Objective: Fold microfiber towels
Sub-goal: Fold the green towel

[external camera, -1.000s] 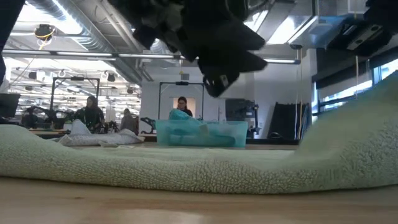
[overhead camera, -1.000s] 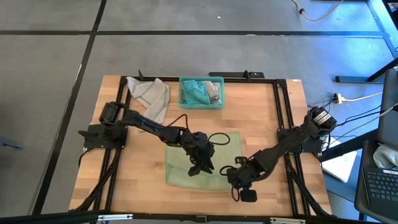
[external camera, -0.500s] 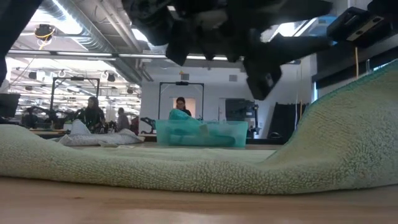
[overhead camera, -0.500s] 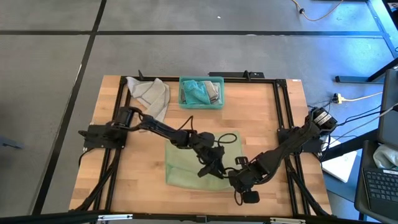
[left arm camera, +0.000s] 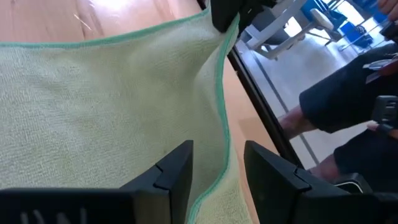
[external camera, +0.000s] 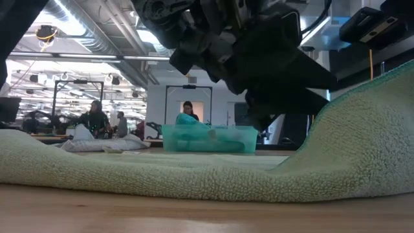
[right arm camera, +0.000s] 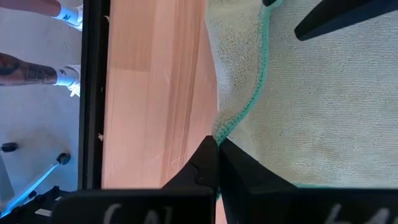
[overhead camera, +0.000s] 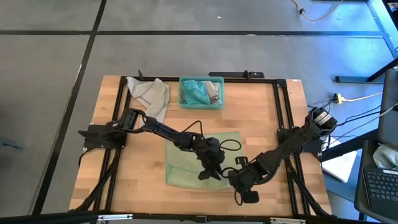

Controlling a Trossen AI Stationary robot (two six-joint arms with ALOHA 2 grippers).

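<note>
Two arms reach over a pale wooden surface (overhead camera: 137, 162) ringed by a black frame, on a grey floor; behind it lies a wide workshop where a few people (external camera: 95, 116) stand far off. Near the front middle a pale green towel (overhead camera: 186, 167) lies spread out. Compared with a second ago, the left gripper (overhead camera: 209, 169) has slid from the towel's middle toward its right front corner, its fingers (left arm camera: 176, 175) parted just above the cloth. The right gripper (overhead camera: 237, 176) has its fingers (right arm camera: 214, 163) closed, pinching that corner's teal hem and raising it. At the back, a teal bin (overhead camera: 201, 93) holds bunched teal and grey towels (overhead camera: 196, 91); a grey towel (overhead camera: 151, 94) lies beside it.
</note>
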